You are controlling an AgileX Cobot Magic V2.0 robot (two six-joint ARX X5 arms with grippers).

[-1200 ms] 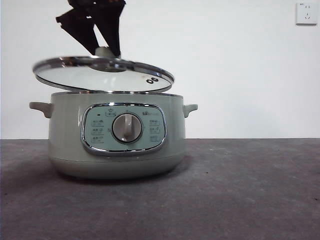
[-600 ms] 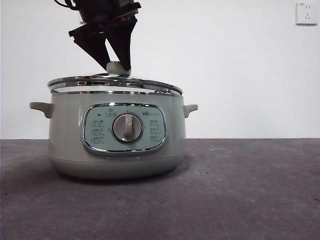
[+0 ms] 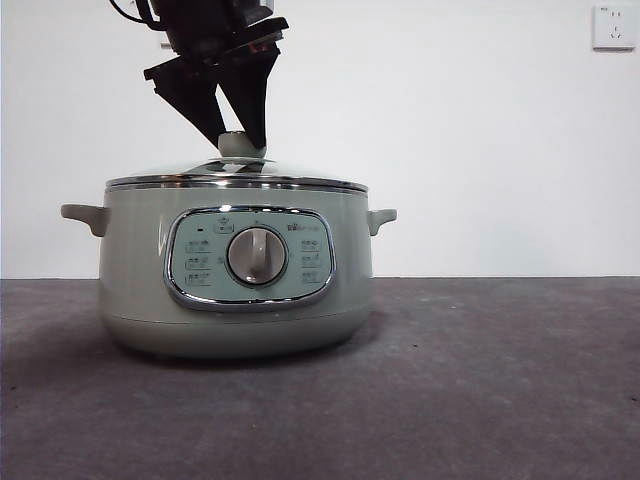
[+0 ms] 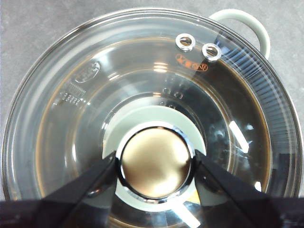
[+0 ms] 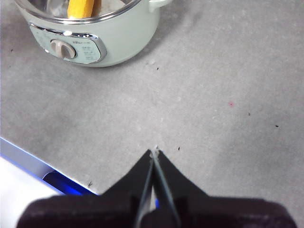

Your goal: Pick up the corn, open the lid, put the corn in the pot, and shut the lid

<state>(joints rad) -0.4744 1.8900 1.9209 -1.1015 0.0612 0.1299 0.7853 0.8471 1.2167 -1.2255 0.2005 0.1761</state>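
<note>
The corn (image 5: 80, 8) lies inside the pot (image 3: 235, 290), yellow under the glass. The lid (image 3: 237, 180) sits level on the pot's rim — its knob (image 4: 155, 162) clamped between the left gripper (image 3: 236, 133), at 12 o'clock above the dial (image 3: 256, 255). The right gripper (image 5: 154, 153) hangs well apart over bare table (image 5: 213, 95), jaws pressed together, holding nothing.
</note>
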